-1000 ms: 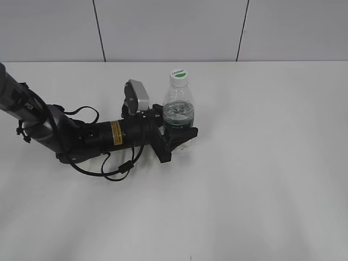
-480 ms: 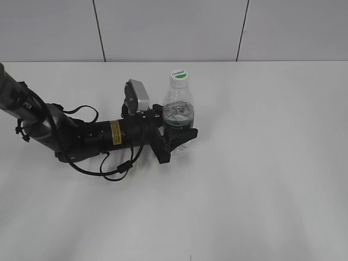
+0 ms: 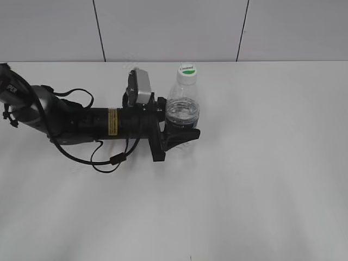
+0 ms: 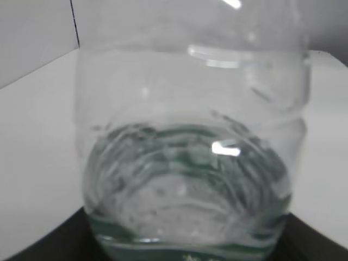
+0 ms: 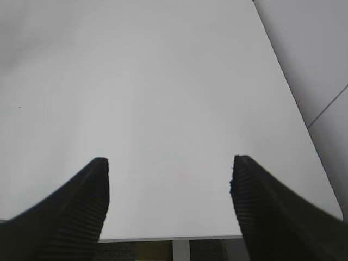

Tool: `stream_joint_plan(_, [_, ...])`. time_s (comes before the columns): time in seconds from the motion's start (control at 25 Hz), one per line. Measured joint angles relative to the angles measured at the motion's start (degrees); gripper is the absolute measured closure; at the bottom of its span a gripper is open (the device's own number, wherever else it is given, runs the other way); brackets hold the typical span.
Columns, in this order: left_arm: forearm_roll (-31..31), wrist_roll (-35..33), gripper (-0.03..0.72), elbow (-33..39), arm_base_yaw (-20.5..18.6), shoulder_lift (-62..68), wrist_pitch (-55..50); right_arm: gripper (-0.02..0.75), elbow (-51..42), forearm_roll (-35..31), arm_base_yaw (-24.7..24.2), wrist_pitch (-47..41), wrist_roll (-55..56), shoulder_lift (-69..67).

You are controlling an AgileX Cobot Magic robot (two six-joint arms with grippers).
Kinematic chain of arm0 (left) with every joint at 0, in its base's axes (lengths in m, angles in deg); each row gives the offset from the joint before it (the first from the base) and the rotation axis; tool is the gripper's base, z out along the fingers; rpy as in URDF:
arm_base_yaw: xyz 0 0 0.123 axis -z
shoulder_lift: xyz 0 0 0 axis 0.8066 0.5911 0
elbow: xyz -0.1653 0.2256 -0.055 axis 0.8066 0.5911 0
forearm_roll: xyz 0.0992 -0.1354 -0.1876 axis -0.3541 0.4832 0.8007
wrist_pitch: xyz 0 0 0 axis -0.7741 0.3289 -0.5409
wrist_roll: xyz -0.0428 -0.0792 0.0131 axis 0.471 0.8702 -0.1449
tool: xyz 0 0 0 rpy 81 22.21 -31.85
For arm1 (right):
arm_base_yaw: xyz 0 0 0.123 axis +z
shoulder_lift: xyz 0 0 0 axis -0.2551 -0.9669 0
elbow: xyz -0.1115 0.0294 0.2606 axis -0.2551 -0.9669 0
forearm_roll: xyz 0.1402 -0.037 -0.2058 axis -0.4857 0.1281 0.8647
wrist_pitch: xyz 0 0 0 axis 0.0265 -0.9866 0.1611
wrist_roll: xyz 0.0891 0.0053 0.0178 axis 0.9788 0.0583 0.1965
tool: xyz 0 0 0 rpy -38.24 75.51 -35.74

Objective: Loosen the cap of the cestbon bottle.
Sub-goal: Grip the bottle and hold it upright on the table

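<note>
The cestbon bottle [image 3: 182, 109] is clear plastic with a dark green label band, upright and held off the white table. Its white cap [image 3: 187, 72] with a green mark is on top. My left gripper [image 3: 176, 135] reaches in from the left and is shut on the bottle's lower body. In the left wrist view the bottle [image 4: 190, 141] fills the frame, with water sloshing inside; the jaws show only as dark corners. My right gripper [image 5: 169, 204] is open and empty over bare table; it does not show in the exterior view.
The white table [image 3: 261, 179] spreads out on all sides. A grey panelled wall [image 3: 174, 30] stands behind it. The left arm's black cables [image 3: 103, 160] hang in loops from the arm. The right wrist view shows the table's edge [image 5: 174, 237] below the jaws.
My left gripper has lifted the bottle and carried it a little right and away. The arm has straightened to near level. The water inside is stirred up.
</note>
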Motion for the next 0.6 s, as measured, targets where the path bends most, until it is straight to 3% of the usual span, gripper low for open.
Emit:
stream_joint_plan(0.24, [-3.09,3.52,0.279,0.72,0.0,-0.92,0.21,0.204,0.0,0.0,0.0,0.0,0.0,0.0])
stream_joint_plan(0.6, [-3.31,2.45,0.279,5.66,0.0,-0.92,0.01,0.204,0.0,0.0,0.0,0.0,0.0,0.0])
